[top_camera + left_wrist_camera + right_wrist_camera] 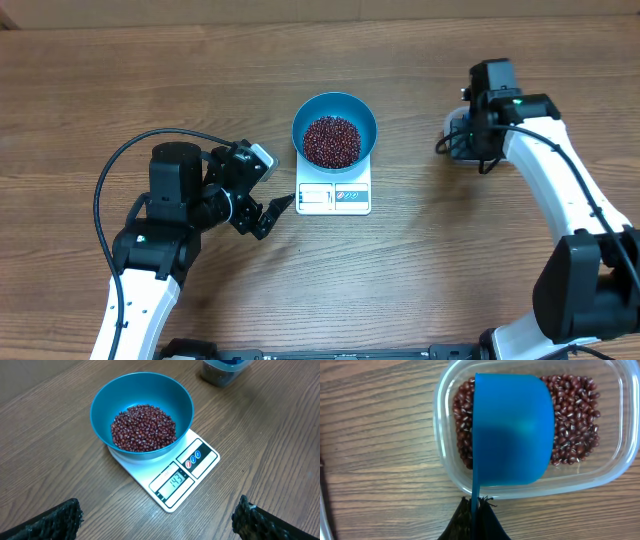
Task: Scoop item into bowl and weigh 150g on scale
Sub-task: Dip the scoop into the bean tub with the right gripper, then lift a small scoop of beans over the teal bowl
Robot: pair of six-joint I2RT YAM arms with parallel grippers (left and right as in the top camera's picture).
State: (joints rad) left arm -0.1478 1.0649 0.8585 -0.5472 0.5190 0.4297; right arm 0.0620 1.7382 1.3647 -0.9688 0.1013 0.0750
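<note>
At 3 o'clock from the scale (350,198), your right gripper (476,504) clenches the scoop (512,430) over the tub (444,467), seemingly for a top-up, with beans (143,427) in the bowl (150,390) weighing just short and your left gripper (157,522) released at 8 o'clock.

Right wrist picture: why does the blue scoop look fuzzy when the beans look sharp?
Right wrist view: the scoop is probably nearest the lens, so its edges go soft, while the beans under it stay crisp. Left wrist view: the display on the scale is sharp, without glare.
</note>
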